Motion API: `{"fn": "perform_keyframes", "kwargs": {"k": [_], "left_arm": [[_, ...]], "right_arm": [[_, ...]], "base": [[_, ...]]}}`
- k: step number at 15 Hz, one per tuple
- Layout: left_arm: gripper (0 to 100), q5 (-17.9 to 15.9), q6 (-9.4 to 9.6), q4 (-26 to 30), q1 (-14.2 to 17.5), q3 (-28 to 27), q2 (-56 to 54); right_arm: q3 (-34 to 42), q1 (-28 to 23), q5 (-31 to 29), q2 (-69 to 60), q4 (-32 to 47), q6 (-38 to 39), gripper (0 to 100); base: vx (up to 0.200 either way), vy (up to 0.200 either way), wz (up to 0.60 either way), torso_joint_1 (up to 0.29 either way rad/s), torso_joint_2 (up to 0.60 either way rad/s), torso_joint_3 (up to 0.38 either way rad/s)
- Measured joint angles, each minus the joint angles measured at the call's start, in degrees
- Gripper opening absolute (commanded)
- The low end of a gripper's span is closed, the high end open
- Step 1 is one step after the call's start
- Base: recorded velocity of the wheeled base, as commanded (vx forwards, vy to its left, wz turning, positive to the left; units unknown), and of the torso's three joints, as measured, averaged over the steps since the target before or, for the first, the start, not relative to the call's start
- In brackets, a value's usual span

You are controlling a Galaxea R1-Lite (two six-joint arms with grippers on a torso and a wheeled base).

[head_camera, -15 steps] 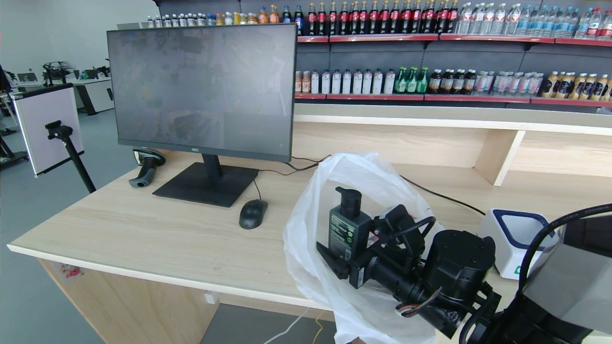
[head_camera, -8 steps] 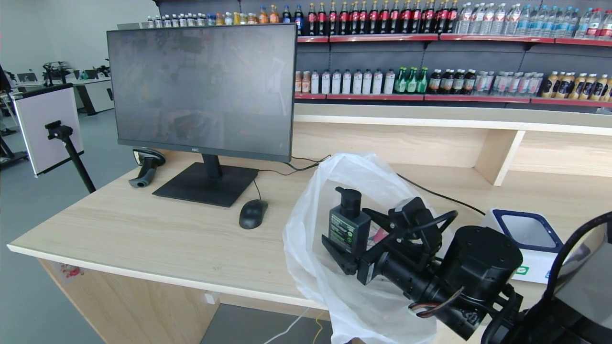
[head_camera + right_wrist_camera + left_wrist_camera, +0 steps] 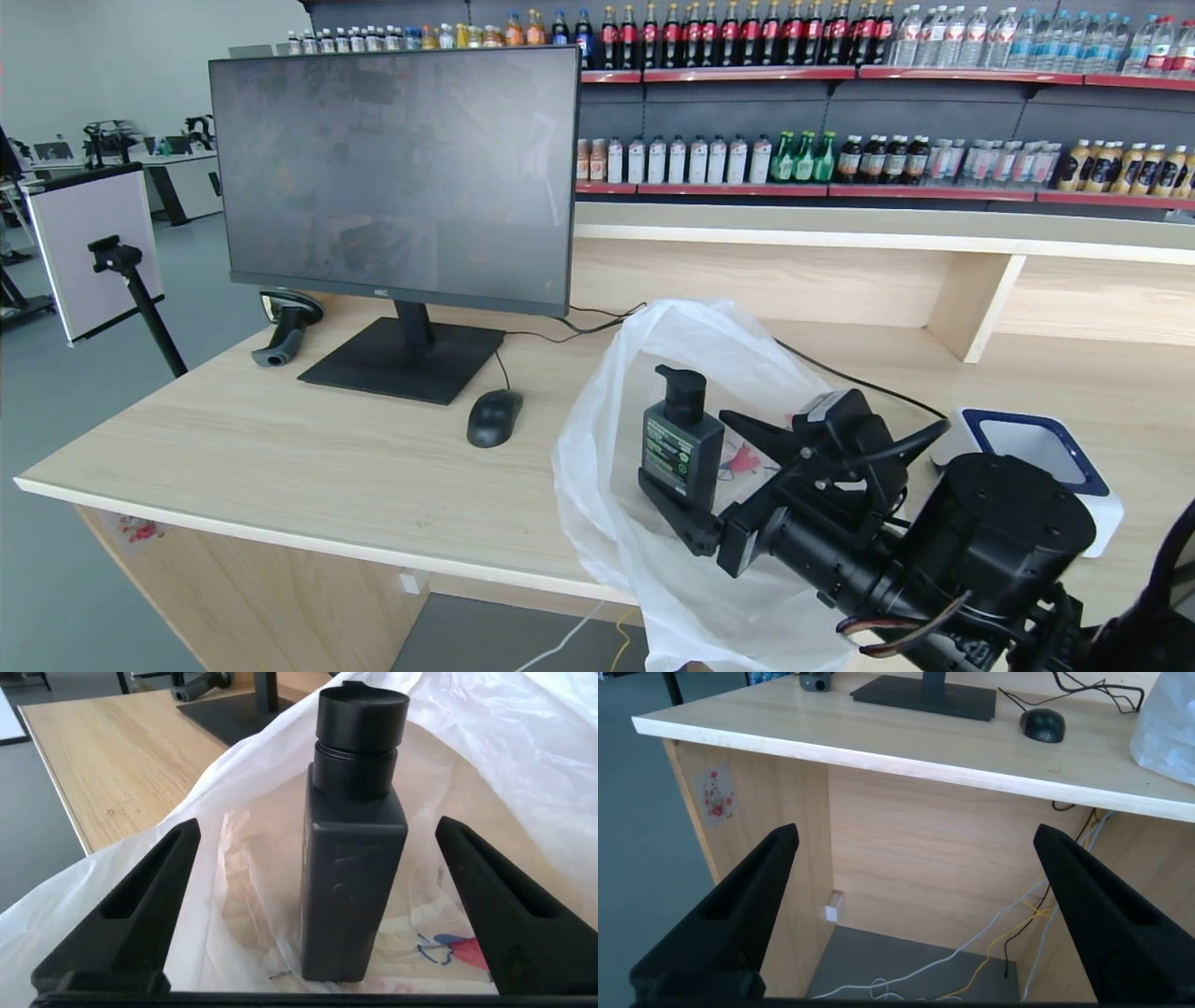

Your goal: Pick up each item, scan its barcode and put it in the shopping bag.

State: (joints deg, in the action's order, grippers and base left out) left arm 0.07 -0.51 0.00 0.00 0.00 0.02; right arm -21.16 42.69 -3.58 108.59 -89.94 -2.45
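Note:
A dark pump bottle (image 3: 681, 439) stands upright inside the open white plastic shopping bag (image 3: 597, 467) on the wooden counter. My right gripper (image 3: 681, 446) is open, one finger on each side of the bottle and apart from it. The right wrist view has the bottle (image 3: 355, 877) upright between the spread fingers (image 3: 140, 915) of that gripper (image 3: 316, 826), with bag plastic (image 3: 505, 756) all around. My left gripper (image 3: 915, 831) hangs open and holds nothing, below the counter's front edge (image 3: 878, 756).
A white barcode scanner box with a blue rim (image 3: 1027, 457) sits just right of the bag. A monitor (image 3: 392, 177), mouse (image 3: 494, 416) and handheld scanner (image 3: 285, 327) occupy the counter's left half. Cables run behind the bag. Shelves of bottles line the back wall.
My right gripper has risen a little, still open around the pump bottle. The bottle stays standing in the bag.

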Motion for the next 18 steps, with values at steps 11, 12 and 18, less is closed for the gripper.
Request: {"fn": "perform_keyframes", "kwargs": {"k": [11, 12, 18], "left_arm": [[100, 0.0, 0.07, 0.0, 0.0, 0.0, 0.0], [100, 0.0, 0.07, 0.0, 0.0, 0.0, 0.0], [100, 0.0, 0.02, 0.0, 0.0, 0.0, 0.0]], "right_arm": [[11.0, -3.9, 0.0, -15.6, 0.0, 3.3, 100], [11.4, -3.9, 0.0, -16.4, -0.1, 3.6, 100], [13.9, -6.8, 0.0, -18.6, 0.2, 3.6, 100]], "base": [[-0.091, 0.000, 0.00, 0.003, 0.00, 0.001], [-0.200, 0.000, 0.00, -0.002, 0.00, 0.007], [0.000, 0.000, -0.40, 0.002, 0.00, 0.004]]}}
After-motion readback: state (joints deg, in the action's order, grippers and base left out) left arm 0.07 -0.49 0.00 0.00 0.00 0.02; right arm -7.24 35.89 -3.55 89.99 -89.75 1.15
